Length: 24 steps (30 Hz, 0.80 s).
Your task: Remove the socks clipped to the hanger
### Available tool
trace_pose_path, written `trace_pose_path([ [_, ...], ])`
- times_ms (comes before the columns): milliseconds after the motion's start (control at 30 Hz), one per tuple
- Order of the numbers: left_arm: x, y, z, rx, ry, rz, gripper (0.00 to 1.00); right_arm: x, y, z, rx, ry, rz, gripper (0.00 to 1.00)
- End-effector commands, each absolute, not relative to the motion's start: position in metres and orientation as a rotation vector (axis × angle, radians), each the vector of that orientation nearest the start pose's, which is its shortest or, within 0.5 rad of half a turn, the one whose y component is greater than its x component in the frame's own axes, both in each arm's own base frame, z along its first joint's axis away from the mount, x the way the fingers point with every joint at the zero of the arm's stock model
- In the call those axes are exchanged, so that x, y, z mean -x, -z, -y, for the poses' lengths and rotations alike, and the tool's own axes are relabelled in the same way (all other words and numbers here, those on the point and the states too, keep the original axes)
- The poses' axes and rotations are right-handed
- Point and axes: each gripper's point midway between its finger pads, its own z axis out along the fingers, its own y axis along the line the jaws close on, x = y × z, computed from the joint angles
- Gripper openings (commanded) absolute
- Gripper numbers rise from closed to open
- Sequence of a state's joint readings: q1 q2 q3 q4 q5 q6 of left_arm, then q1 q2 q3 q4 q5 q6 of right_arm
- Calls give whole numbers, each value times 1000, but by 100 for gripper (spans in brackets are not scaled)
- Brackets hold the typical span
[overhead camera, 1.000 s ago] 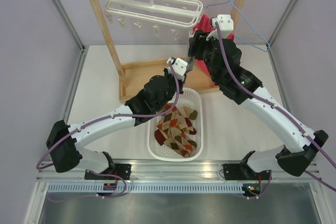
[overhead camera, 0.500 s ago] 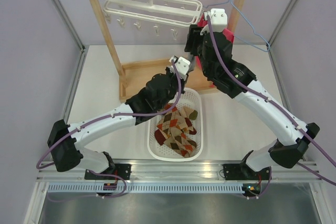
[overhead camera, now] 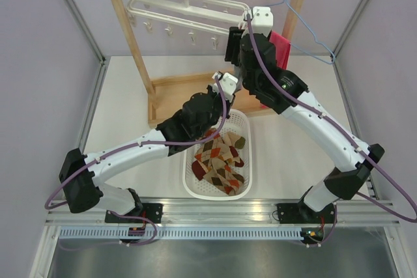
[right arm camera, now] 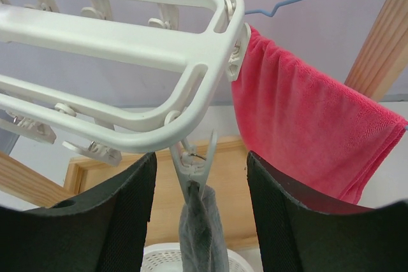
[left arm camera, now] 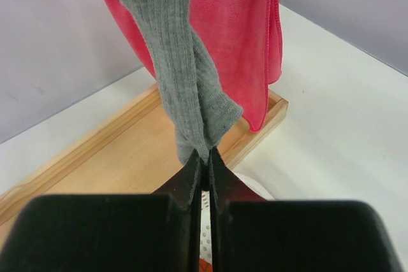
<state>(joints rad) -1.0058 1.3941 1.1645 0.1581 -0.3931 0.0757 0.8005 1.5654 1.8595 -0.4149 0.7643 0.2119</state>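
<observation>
Pinches the lower end of the grey sock (left arm camera: 178,62) in the shut left pincer (left arm camera: 205,157) over the wooden tray (left arm camera: 121,157), holds the right pincer (right arm camera: 201,186) open astride the clip (right arm camera: 191,169) biting that sock's top at the hanger (right arm camera: 127,42) corner, beside the red towel (right arm camera: 299,119).

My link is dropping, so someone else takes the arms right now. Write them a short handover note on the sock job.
Left gripper: shut on the lower end of the grey sock.
Right gripper: open, jaws either side of the clip that holds the sock's top, not touching it.
Hanger: on the wooden rack; its other visible clips look empty.
Done: patterned socks lie in the white basket.
Left: squeeze the clip open, pull the grey sock free, drop it in the basket.
</observation>
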Motion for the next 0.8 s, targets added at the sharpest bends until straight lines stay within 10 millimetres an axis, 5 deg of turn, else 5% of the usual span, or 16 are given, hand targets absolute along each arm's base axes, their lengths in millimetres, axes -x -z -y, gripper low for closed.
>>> trace_pose_path([
  [0,-300,-346,346,-547,411,-1494,2,-389,-446,-229,-95,-69,-1654,64],
  [567,-294,-348,344,-554,409,-1484,2,-405,-450,-234,-139,-21,-1638,62],
  [767,-292,-350,343,-553,409,-1480,2,-407,-443,-232,-146,7,-1645,40],
])
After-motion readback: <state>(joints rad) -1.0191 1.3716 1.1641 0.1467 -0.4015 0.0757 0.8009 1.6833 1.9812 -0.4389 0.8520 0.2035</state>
